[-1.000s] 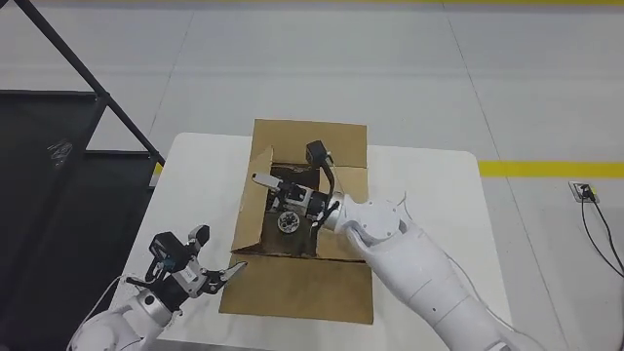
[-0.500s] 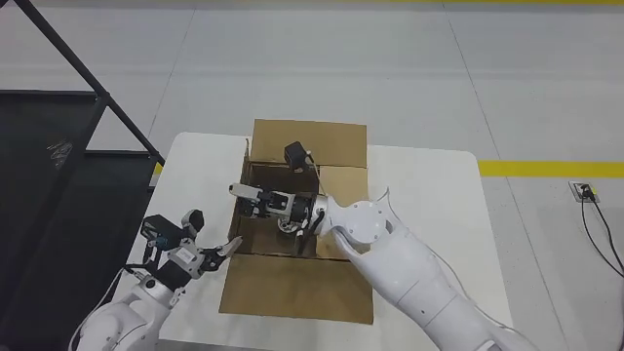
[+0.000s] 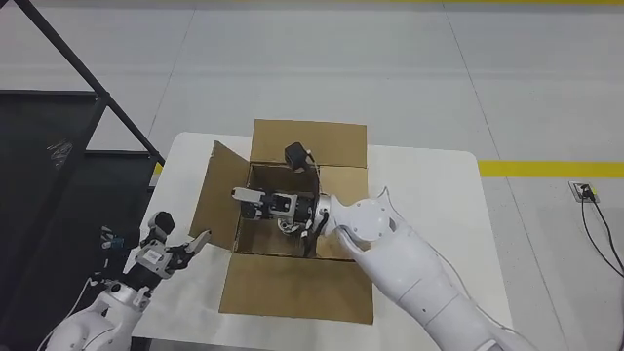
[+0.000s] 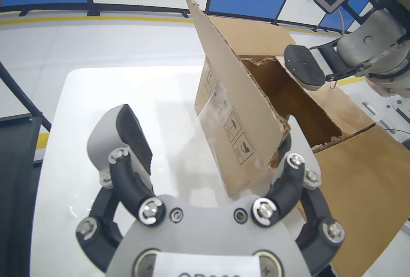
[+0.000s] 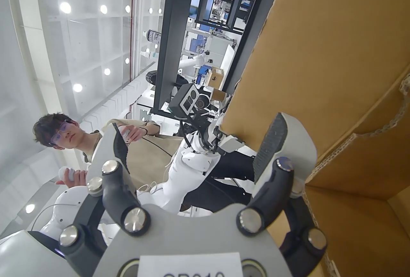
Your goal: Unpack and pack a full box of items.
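A brown cardboard box (image 3: 297, 288) stands mid-table with its flaps spread. Its left flap (image 3: 214, 198) stands tilted up and outward, seen close in the left wrist view as the flap (image 4: 230, 99). My left gripper (image 3: 178, 248) is open at the table's left side; the flap's lower corner lies between its fingers (image 4: 128, 134), close to the hidden one. My right gripper (image 3: 255, 200) hovers open over the box's mouth by the left wall, its pad (image 4: 304, 67) showing above the dark inside. In the right wrist view the right gripper (image 5: 195, 143) holds nothing, with a cardboard wall (image 5: 320, 51) beside it.
The white table (image 3: 439, 185) has bare room right of the box and at the near left. The far flap (image 3: 310, 141) lies flat toward the back. A black metal frame (image 3: 68, 49) stands off the table's left.
The left flap has swung from over the box up and outward. My left gripper drew back toward the table's left edge. My right gripper shifted left inside the opening.
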